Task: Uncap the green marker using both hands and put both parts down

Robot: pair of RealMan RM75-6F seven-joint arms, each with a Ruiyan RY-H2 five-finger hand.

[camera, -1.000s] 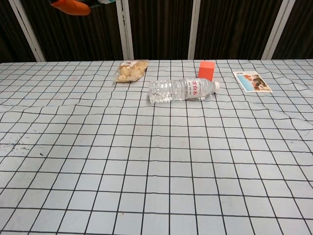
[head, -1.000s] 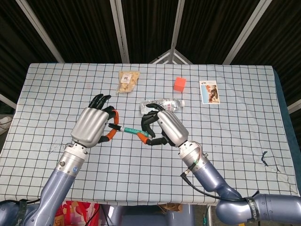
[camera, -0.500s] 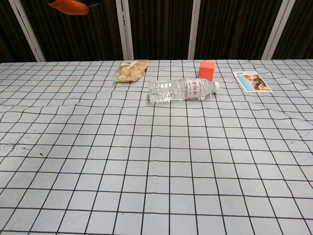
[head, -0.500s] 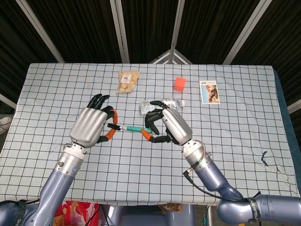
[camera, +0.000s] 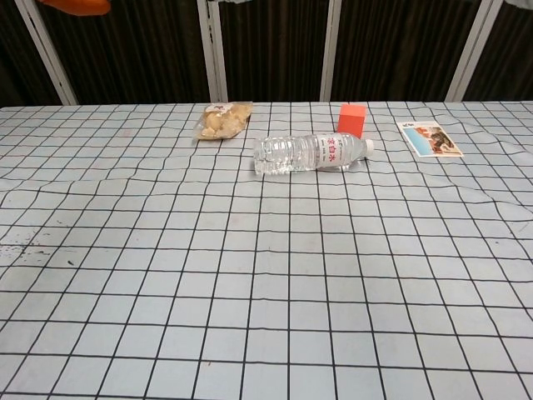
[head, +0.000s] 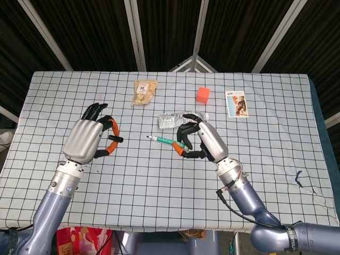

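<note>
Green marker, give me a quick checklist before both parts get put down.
1. Cap off the marker body: ok, the hands are apart.
2. Right hand holds the body: ok.
3. Left hand holds the cap: cannot tell, only a small dark piece shows at its fingers.
4. Bare table below both hands: ok.
5. Water bottle near the right hand: not ok, close behind it.

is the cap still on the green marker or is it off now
Off. The right hand holds the green marker with its tip bare; the left hand, apart, pinches a small dark cap.
</note>
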